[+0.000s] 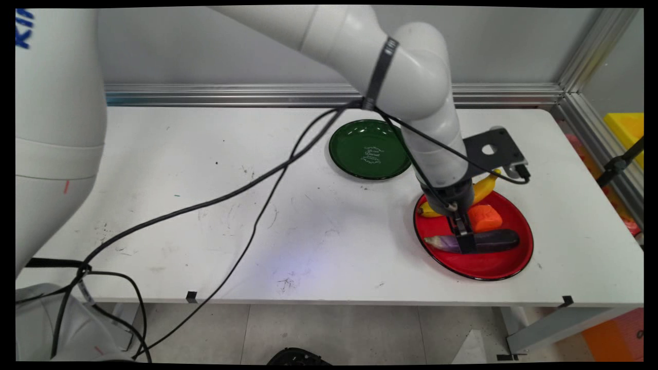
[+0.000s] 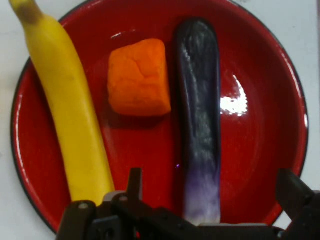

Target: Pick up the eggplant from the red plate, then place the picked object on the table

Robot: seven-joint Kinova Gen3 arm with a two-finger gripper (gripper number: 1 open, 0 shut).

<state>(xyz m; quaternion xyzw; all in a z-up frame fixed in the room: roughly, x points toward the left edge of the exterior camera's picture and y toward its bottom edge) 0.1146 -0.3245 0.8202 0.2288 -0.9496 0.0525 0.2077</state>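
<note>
Hovering gripper [image 2: 210,187] low over eggplant [image 2: 200,120] | fingers spread apart, astride it, unclamped | banana [image 2: 67,110], orange block [image 2: 139,77] alongside on red plate [image 2: 260,150] | green plate [image 1: 367,149] bare

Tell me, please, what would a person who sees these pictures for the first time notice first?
The red plate near the table's front right edge draws the eye: a yellow banana, an orange block and a purple eggplant lie on it side by side. The black gripper hangs open directly above the eggplant. Behind it, toward the wall, an empty green plate lies on the white table.
</note>
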